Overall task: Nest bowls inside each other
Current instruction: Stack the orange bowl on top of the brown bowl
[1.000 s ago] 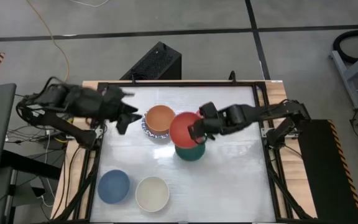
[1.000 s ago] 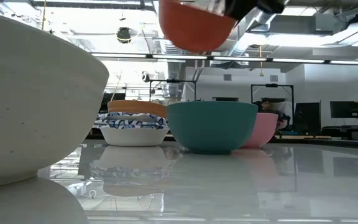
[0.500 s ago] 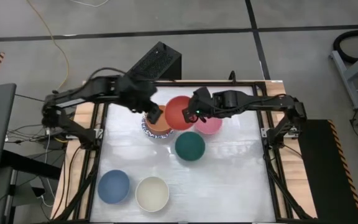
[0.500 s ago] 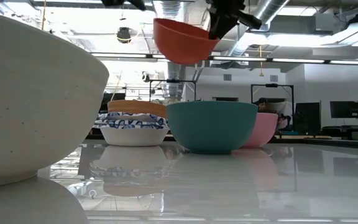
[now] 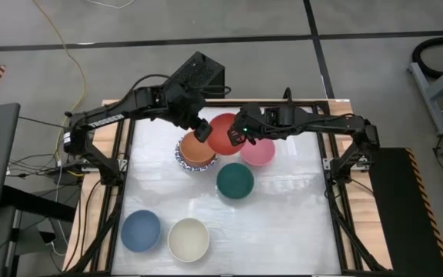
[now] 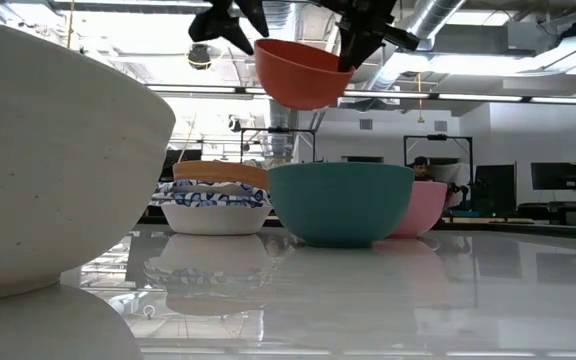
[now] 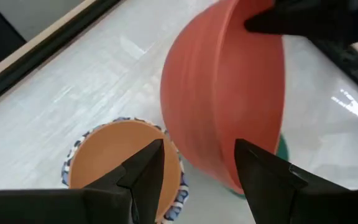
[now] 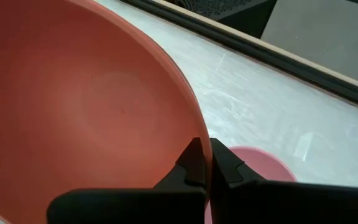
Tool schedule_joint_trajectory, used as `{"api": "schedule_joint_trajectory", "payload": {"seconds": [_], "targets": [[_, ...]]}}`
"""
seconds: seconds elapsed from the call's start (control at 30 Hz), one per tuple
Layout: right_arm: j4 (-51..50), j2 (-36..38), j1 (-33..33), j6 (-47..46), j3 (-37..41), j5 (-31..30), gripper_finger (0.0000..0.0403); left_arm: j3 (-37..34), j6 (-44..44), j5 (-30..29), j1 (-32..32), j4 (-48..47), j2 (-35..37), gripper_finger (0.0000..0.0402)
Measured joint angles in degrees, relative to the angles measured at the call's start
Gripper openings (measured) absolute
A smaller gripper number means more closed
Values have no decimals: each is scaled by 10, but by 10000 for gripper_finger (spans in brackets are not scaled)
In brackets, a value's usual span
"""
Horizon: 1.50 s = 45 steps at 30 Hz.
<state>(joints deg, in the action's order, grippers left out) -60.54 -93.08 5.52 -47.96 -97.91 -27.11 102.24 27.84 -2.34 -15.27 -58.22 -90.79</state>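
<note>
The right gripper [image 5: 244,136] was pinched on the rim of the red bowl [image 5: 223,135], holding it in the air above the table [image 5: 298,223], beside the orange bowl [image 5: 197,148], which sat nested in a blue-patterned one whose outer side showed below it. The left gripper [image 5: 203,132] hovered at the red bowl's other side, fingers [image 7: 143,168] parted, grasping nothing. In the low view both grippers were cut off at the top edge
</note>
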Motion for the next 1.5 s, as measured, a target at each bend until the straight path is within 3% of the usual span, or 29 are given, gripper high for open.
{"api": "schedule_joint_trajectory", "payload": {"seconds": [0.47, 0.6, 0.83, 1.23, 1.37, 1.5], "targets": [[19, 0, 22, 63, 0, 20, 9, 0, -29, -29, -6, 4, -42, 178], [14, 0, 24, 75, 0, 32, 9, 0, -25, -33, -5, -1, -53, 136], [13, 0, 25, 80, 2, 33, 18, 0, -26, -67, -8, -6, -57, 17], [23, 0, 27, 121, 2, 79, 142, 0, -50, -67, -16, -46, -57, 0], [40, 13, 25, 151, 2, 94, 190, 0, -50, -10, -41, -75, -57, 1], [39, 47, 24, 165, 2, 92, 213, 1, -60, 27, -71, -111, -57, 1]]}}
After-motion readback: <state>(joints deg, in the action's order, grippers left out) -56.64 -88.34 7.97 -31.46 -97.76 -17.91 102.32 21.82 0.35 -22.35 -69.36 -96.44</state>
